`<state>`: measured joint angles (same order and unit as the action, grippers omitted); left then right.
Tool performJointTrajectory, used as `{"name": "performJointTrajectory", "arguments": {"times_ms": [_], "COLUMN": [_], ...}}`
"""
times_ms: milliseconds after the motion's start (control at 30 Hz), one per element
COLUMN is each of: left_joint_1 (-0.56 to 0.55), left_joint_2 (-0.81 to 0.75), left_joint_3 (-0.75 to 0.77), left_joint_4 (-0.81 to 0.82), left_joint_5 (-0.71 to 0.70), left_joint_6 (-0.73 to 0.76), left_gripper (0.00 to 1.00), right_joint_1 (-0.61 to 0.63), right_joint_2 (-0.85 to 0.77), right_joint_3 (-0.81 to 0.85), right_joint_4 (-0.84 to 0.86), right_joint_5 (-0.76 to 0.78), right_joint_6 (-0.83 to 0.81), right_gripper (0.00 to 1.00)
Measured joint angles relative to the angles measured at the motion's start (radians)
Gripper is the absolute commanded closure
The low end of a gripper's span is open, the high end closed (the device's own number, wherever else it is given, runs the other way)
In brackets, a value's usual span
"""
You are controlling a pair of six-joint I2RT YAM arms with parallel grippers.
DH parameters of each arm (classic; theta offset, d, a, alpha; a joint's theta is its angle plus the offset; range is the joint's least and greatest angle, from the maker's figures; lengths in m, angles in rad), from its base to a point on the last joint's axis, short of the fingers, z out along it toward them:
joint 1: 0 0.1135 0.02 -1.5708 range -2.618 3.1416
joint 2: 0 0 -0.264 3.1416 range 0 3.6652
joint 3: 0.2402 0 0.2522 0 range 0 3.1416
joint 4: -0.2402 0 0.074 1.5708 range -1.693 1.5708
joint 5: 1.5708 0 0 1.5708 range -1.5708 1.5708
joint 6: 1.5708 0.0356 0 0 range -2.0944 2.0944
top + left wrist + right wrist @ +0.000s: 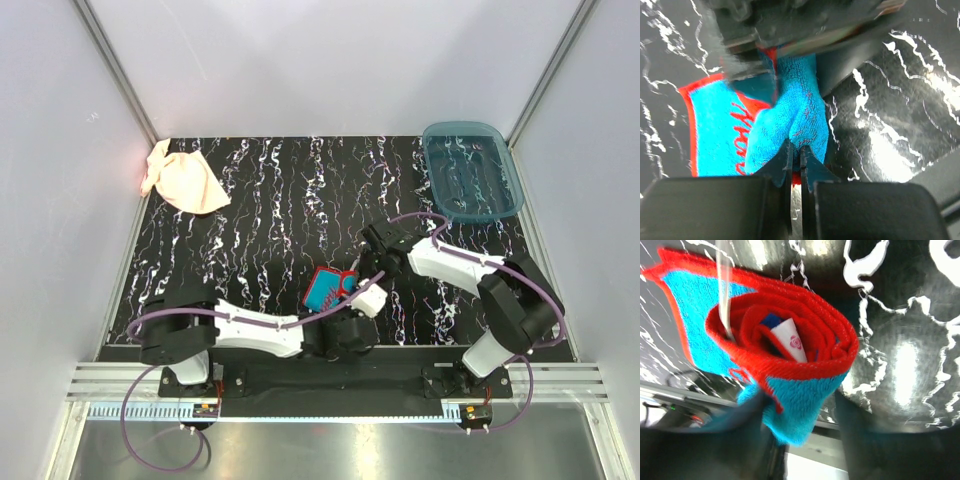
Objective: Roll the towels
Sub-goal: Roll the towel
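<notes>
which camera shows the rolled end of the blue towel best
Right wrist: it looks straight into the coiled end of the blue towel, with the red edging wound round a white label. The left wrist view shows only its fluffy side, nipped by the left gripper. The top view gives a small, distant patch.

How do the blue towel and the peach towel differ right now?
Colour: the blue towel is bright blue with red edging; the peach towel is plain.
Shape: the blue towel is curled into a roll; the peach towel lies loosely crumpled.
Place: the blue towel is near the front, pinched by the left end effector; the peach towel sits untouched in the far left corner.
Both are small soft cloths.
</notes>
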<state>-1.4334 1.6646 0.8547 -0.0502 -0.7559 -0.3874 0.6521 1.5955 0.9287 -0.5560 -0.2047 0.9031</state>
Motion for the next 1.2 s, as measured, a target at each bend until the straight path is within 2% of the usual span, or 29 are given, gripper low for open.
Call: {"name": "performJointTrajectory", "arguments": {"times_ms": [33,67,400,567,700,833,933,1033,1200], "left_joint_1": [0.007,0.018,0.172,0.327,0.469,0.579,0.694,0.807,0.887], "left_joint_2": [-0.011,-0.028,-0.245,-0.349,-0.392,-0.395,-0.385,-0.3,-0.024], "left_joint_3": [-0.015,-0.035,-0.217,-0.327,-0.411,-0.479,-0.555,-0.634,-0.695], "left_joint_4": [0.008,0.016,0.089,0.205,0.301,0.425,0.558,0.769,1.133], "left_joint_5": [0.021,0.041,0.228,0.425,0.581,0.749,0.883,1.022,1.183], "left_joint_6": [-0.006,-0.016,-0.15,-0.246,-0.329,-0.413,-0.5,-0.623,-0.828], "left_gripper": [1.0,1.0,1.0,1.0,1.0,1.0,1.0,1.0,0.98], "right_joint_1": [-0.001,-0.001,-0.003,-0.004,-0.005,-0.005,-0.005,-0.005,-0.005], "right_joint_2": [-0.004,-0.01,-0.127,-0.196,-0.238,-0.316,-0.362,-0.37,-0.352], "right_joint_3": [0.002,0.004,0.099,0.112,0.072,-0.055,-0.156,-0.229,-0.321], "right_joint_4": [-0.011,-0.022,-0.133,-0.141,-0.092,0.033,0.144,0.256,0.46], "right_joint_5": [0.0,0.0,0.059,0.084,0.081,0.05,0.015,-0.02,-0.049], "right_joint_6": [-0.003,-0.005,-0.014,-0.014,-0.008,0.015,0.038,0.06,0.087], "right_gripper": [0.13,0.0,0.0,0.0,0.0,0.0,0.0,0.0,0.0]}}
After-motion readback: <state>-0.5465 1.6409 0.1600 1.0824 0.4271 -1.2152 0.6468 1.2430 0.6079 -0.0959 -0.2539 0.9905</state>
